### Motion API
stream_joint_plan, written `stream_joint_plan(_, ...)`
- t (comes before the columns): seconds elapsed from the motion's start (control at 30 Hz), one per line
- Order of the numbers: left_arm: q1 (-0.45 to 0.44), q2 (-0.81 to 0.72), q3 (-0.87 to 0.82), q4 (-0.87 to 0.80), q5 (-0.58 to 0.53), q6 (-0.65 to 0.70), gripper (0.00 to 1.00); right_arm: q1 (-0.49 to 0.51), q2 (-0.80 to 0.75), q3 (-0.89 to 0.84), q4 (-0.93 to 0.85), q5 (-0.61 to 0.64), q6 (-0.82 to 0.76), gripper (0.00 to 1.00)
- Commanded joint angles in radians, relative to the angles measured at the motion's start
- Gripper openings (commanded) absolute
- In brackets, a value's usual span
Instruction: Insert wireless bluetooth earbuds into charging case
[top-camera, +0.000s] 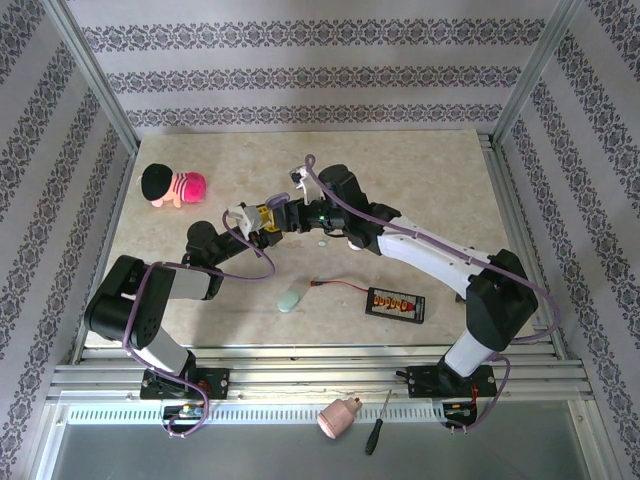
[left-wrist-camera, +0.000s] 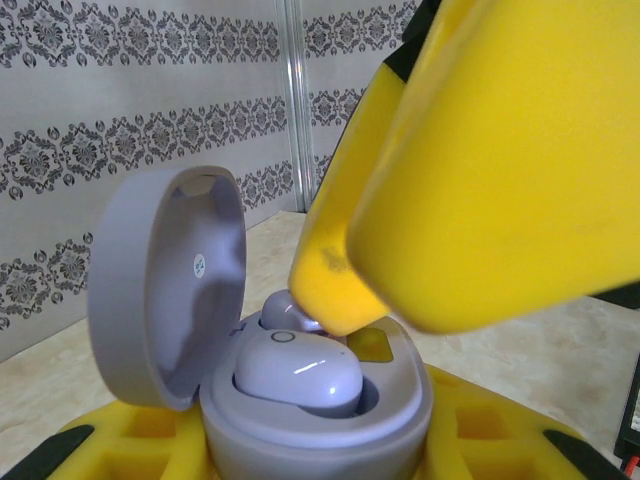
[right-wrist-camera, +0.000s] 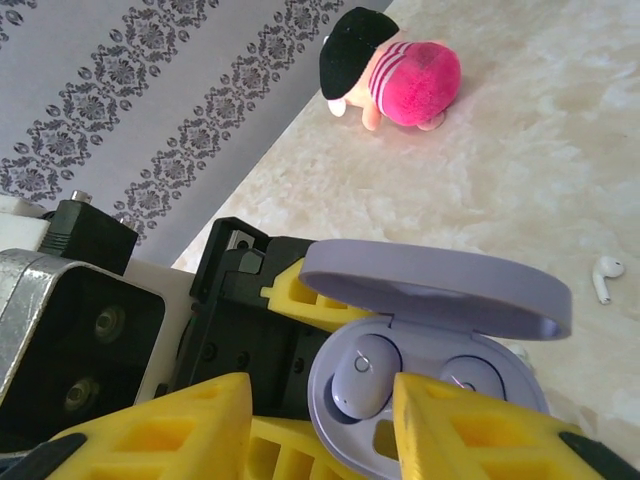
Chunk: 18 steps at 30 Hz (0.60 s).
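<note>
Left wrist view is showing the left gripper (left-wrist-camera: 310, 450) clenching the lavender charging case (left-wrist-camera: 320, 425) from both sides, with the lid (left-wrist-camera: 165, 285) standing open. One lavender earbud (left-wrist-camera: 297, 375) is lying in the front socket. The second lavender earbud (left-wrist-camera: 283, 308) is sitting in the rear socket, just under a yellow fingertip (left-wrist-camera: 335, 290) of the right gripper (right-wrist-camera: 320, 390).

In the right wrist view the right jaws are standing apart above the case and are grasping nothing, so I judge that the rear bud is just being let go.

To do this step well, the right arm should be rising straight up, not sideways, so that the fingertip is not dragging the bud out of its socket or knocking the lid. The left arm should be keeping the case level and firmly pinched meanwhile.

The front bud seems to be sitting a little high. I cannot tell whether it is fully down, so a light press from above may be needed before the lid is closed.

On the table a white earbud (right-wrist-camera: 607, 280) and a pale green case (top-camera: 289, 298) are lying, well apart from each other.
</note>
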Motion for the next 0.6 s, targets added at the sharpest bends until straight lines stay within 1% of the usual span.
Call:
stream_joint_plan(0.0, -0.015, -0.001, 0.024, 0.050, -0.003, 0.018, 0.25, -0.014, -0.055, -0.019, -0.004, 0.024, -0.029, 0.44)
stream_joint_plan(0.13, -0.015, 0.002, 0.018, 0.047, -0.009, 0.037, 0.25, -0.018, -0.105, -0.055, 0.022, 0.029, -0.053, 0.51)
stream_joint_plan(0.23, -0.015, -0.007, 0.013, 0.028, -0.005, 0.056, 0.25, -0.031, -0.135, -0.069, 0.030, 0.053, -0.051, 0.58)
stream_joint_plan(0.37, -0.016, -0.028, 0.015, -0.025, 0.028, 0.090, 0.25, -0.053, -0.130, -0.062, 0.032, 0.152, 0.017, 0.80)
stream_joint_plan(0.4, -0.015, -0.033, 0.013, -0.036, 0.037, 0.094, 0.25, -0.060, -0.114, -0.041, 0.015, 0.164, 0.035, 0.84)
stream_joint_plan(0.47, -0.015, -0.041, 0.014, -0.047, 0.054, 0.095, 0.25, -0.071, -0.078, 0.003, -0.023, 0.152, 0.060, 0.86)
stream_joint_plan(0.57, -0.016, -0.052, 0.013, -0.056, 0.066, 0.092, 0.25, -0.082, -0.023, 0.083, -0.095, 0.125, 0.096, 0.86)
